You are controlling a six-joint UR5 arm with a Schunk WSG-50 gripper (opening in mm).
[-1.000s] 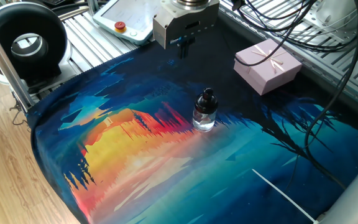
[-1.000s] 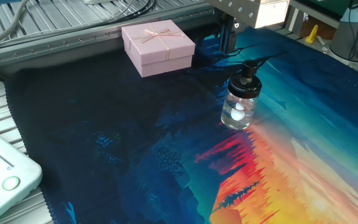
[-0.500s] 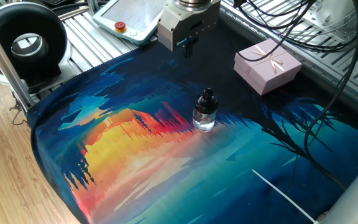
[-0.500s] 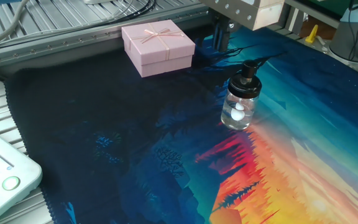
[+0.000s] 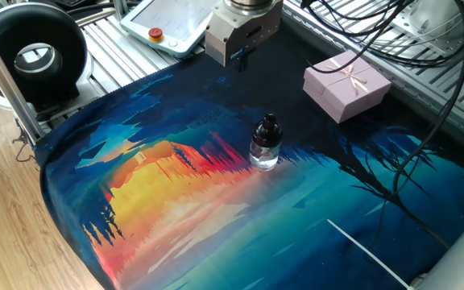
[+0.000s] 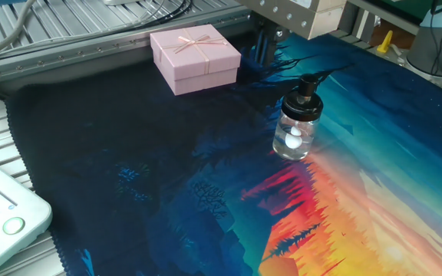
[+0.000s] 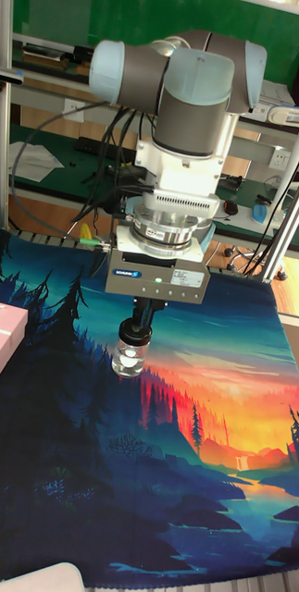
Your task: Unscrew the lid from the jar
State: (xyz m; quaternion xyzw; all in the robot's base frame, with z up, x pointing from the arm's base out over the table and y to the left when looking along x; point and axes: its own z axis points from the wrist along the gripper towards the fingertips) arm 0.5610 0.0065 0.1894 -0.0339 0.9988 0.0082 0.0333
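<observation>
The jar (image 5: 265, 152) is a small clear glass one standing upright on the painted cloth, with the black knob-like lid (image 5: 269, 126) on its neck. The other fixed view shows the jar (image 6: 294, 139) and lid (image 6: 307, 93) near the middle right. My gripper (image 5: 241, 58) hangs high above the jar and apart from it, its dark fingers close together with nothing between them. In the tall view the gripper (image 7: 146, 314) overlaps the jar (image 7: 129, 357) only by line of sight.
A pink ribboned gift box (image 5: 346, 84) sits at the back right of the cloth. A white teach pendant (image 5: 163, 24) and a black round device (image 5: 35, 56) lie beyond the cloth's left edge. Dark cables (image 5: 425, 121) trail over the right side.
My gripper has drifted a little up and away from the jar toward the back edge. The jar and lid have not moved.
</observation>
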